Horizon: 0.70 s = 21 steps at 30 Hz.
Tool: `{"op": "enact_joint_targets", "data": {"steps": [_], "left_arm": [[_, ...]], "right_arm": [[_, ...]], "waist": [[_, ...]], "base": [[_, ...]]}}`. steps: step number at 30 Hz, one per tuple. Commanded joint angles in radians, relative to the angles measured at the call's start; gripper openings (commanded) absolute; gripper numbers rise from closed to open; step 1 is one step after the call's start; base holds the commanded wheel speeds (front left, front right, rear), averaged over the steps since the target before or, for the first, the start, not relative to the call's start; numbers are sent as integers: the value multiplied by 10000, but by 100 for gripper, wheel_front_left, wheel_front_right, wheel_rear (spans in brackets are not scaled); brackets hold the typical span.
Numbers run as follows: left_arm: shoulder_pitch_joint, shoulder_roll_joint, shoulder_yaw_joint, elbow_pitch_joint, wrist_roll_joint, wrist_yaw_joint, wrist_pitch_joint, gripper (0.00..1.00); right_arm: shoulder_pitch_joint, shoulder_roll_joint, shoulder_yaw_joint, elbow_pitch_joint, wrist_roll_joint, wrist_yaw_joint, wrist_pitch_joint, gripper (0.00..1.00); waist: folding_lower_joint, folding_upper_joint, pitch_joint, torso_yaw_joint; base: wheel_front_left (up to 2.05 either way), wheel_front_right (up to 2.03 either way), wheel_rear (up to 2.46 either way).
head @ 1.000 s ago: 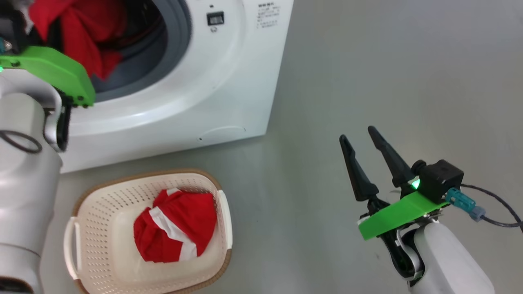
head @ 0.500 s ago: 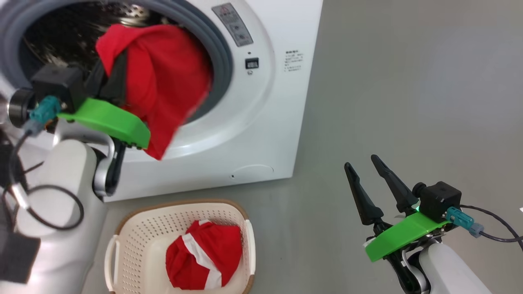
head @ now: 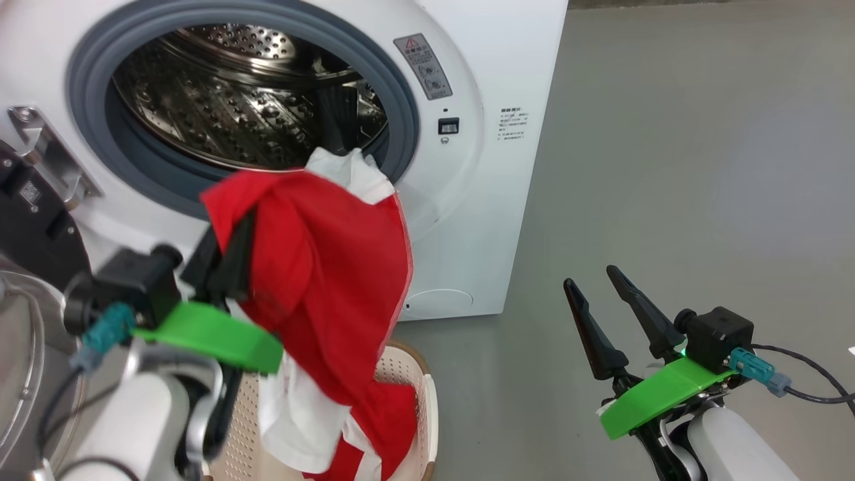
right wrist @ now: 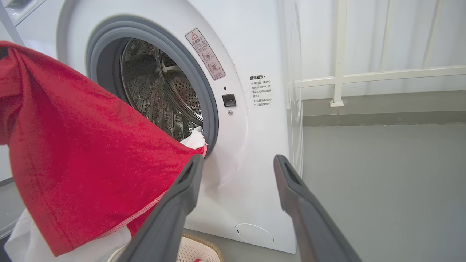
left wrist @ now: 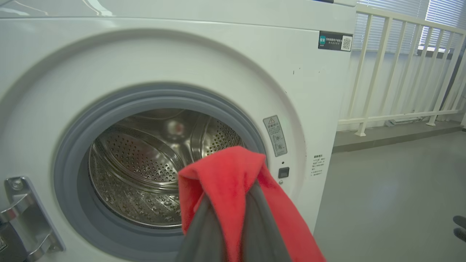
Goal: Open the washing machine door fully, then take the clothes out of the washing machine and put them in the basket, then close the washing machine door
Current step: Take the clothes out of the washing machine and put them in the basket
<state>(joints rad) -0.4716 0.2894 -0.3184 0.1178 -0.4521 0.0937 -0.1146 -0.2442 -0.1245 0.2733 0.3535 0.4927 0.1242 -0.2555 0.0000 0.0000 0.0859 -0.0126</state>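
At centre left, left gripper (head: 224, 257) is clamping red clothes (head: 327, 267) hanging over basket (head: 417, 387).
Right gripper (head: 589, 277) is hovering lower right, fingers spread, empty; washer (head: 487, 220) is standing open upper left.

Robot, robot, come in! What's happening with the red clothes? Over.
Left pincer shut on red garment; right pincer open, empty. Garment out of the drum, hanging above the basket. White end near the grey seal, may snag.

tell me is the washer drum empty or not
Empty as far as it shows: bare steel inside the drum. The red clothes hang outside from the shut left gripper, a white end at the door seal.
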Motion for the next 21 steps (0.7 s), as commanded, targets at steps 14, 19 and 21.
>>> {"op": "enact_joint_targets", "data": {"steps": [14, 19, 21], "left_arm": [[1182, -70, 202, 1789, -570, -286, -805, 0], [687, -219, 101, 3843, -582, -673, -1101, 0], [414, -301, 115, 4674, -605, -850, -1222, 0]], "right_arm": [[-315, -82, 249, -313, 3, 65, -63, 100], [-464, -85, 299, -357, -45, 65, -63, 100], [-507, -91, 265, -387, -93, 65, -63, 100]], "waist": [[0, 0, 793, -462], [0, 0, 1129, -688], [0, 0, 1299, -792]], "base": [[0, 0, 0], [0, 0, 0], [0, 0, 0]]}}
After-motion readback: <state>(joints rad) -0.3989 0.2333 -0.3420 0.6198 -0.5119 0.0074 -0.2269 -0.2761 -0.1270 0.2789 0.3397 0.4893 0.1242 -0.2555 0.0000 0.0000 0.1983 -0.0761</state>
